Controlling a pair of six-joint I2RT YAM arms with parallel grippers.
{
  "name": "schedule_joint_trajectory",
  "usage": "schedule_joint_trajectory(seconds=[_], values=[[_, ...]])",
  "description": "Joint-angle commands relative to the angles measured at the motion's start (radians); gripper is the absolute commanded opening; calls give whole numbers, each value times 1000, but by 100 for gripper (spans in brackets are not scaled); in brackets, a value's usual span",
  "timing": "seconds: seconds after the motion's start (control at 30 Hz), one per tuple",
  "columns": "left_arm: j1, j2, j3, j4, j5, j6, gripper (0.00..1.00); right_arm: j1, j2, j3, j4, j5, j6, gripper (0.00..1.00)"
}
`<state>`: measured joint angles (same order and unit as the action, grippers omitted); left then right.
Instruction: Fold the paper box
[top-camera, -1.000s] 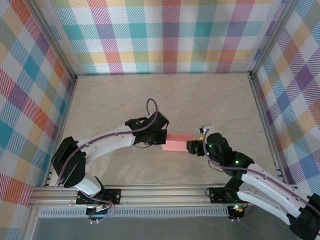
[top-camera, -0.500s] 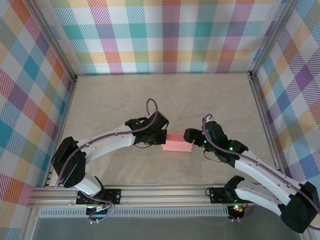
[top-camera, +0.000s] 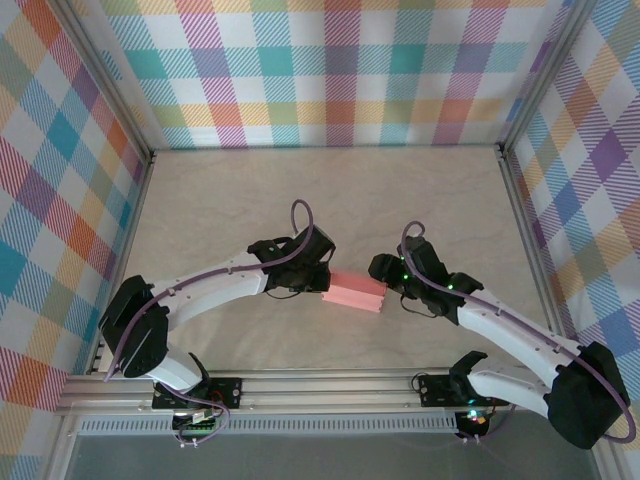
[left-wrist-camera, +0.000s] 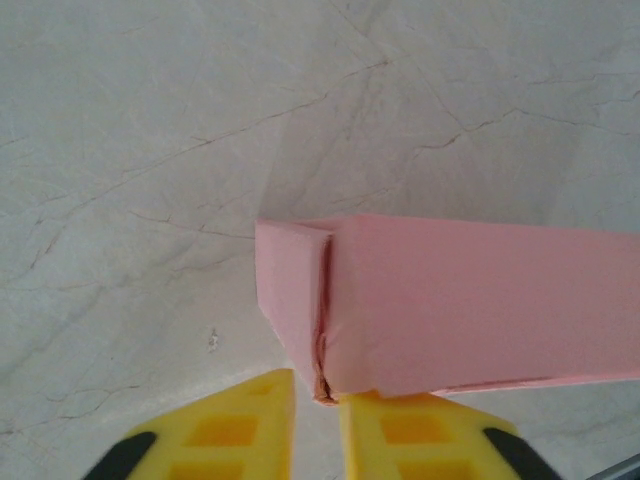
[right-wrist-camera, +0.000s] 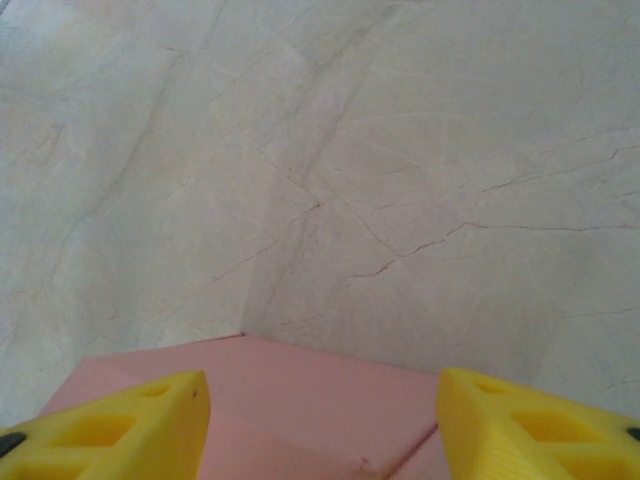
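Flat on the pale marbled table (top-camera: 250, 200): the paper box (top-camera: 355, 292), salmon-pink, already a shallow rectangular box. Long axis roughly left to right in the top view, right end turned slightly toward the arm bases.

Seen from the left wrist as a pink block, the paper box (left-wrist-camera: 480, 300) with one short end wall and one long side in sight. Corner seam between them not quite tight, with a thin dark line down it. From the right wrist, pink top face of the paper box (right-wrist-camera: 300, 390) with a fold line across it, and bare table beyond its far edge.

At the box's left end: left gripper (top-camera: 327, 285). In its own camera, left gripper (left-wrist-camera: 315, 390) right under the box's near corner, yellow fingers (left-wrist-camera: 230, 430) parted by only a narrow gap with a strip of table visible through it. Corner tip of the card at the mouth of that gap; cannot tell whether either finger touches it.

At the box's right end: right gripper (top-camera: 383, 284). In its own camera, right gripper (right-wrist-camera: 322, 376) over that end, yellow fingers (right-wrist-camera: 530, 430) spread wide, one to each side of the pink top, gripping nothing.

Nearer than the box: aluminium rail (top-camera: 330, 385) with both arm bases. Beyond and to both sides of the box: checked walls (top-camera: 330, 70) around the table.
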<state>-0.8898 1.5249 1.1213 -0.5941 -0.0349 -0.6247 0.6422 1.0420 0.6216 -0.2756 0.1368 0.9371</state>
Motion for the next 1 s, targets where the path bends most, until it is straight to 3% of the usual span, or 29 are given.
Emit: schedule_joint_trajectory(seconds=[0.0,0.27,0.67,0.77,0.83,0.9,0.97], values=[[-7,-32,-17,-39,13,22,23,-4,6,-19,22,-11,36,59],[-6,-43,-22,-35,32,31,26,-4,-4,-30,21,-22,52,62],[2,-122,-2,-99,86,173,46,-10,-70,-25,-40,-12,20,81],[32,-169,-8,-73,141,169,67,-32,-99,-21,-69,-64,26,87],[69,-196,-20,-30,182,125,89,-56,-121,-18,-107,-108,36,88],[104,-202,-26,-1,223,79,100,-83,-146,-17,-154,-155,55,88],[141,-190,-27,25,254,36,100,-111,-180,-23,-190,-207,75,87]])
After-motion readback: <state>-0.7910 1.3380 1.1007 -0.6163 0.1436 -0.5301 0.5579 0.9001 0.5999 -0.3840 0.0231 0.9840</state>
